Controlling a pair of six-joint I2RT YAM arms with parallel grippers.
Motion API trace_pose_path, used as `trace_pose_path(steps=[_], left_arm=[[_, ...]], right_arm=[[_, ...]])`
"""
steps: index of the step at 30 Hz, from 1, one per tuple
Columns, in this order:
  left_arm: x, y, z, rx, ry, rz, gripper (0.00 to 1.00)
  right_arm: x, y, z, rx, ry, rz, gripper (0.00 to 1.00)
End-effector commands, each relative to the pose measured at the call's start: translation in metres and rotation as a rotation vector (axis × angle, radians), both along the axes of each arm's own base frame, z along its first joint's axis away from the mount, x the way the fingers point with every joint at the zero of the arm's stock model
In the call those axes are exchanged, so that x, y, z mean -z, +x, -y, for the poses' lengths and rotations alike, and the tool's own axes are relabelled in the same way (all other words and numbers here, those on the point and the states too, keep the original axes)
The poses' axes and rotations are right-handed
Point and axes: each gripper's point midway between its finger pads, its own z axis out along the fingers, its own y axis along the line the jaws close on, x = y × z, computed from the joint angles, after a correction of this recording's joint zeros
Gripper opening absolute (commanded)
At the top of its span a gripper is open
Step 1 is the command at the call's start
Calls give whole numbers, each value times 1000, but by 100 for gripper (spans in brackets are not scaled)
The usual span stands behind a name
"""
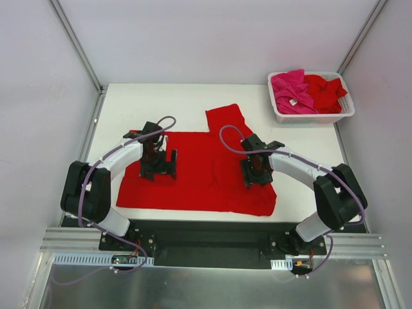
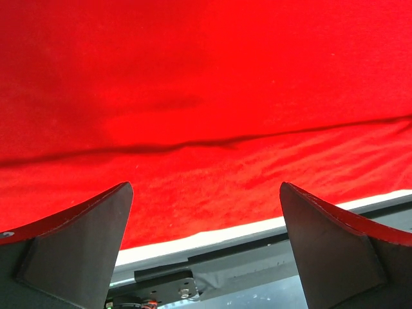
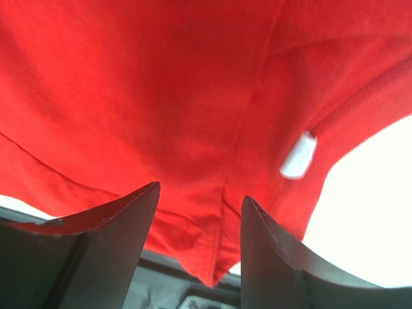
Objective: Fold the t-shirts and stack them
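Left gripper (image 1: 159, 171) spread wide, right gripper (image 1: 257, 181) half spread and empty, both above the flat red shirt (image 1: 206, 177).

Both arms same build: left arm (image 1: 122, 158) & right arm (image 1: 293, 161) have white link shells w/ chunky black joint housings. Thin purple cable (image 1: 168, 120) runs along each, looping free near the wrist. Left gripper (image 1: 159, 166) & right gripper (image 1: 256, 175) all black. Close up, fingers (image 2: 74, 248) are dark matte wedges w/ pointed tips, edges tinted red. Bases on a black plate (image 1: 212, 243) w/ silver alu rail (image 1: 367, 246). Small green PCB (image 1: 120, 259) by left base.
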Motion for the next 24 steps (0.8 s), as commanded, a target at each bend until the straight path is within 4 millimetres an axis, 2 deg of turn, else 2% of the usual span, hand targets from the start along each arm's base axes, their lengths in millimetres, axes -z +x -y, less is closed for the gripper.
trace_pose_path(steps=[1, 6, 10, 19, 24], left_arm=[[8, 11, 6, 39, 28, -3, 99], [23, 5, 12, 76, 50, -51, 99], [26, -6, 17, 103, 49, -62, 99], [17, -31, 18, 126, 24, -44, 99], [16, -40, 14, 131, 31, -46, 99]], right_arm=[[11, 11, -14, 33, 49, 11, 58], [26, 4, -15, 40, 39, -51, 58], [32, -4, -10, 46, 21, -75, 58], [31, -31, -9, 29, 23, -151, 58], [25, -42, -15, -17, 4, -158, 58]])
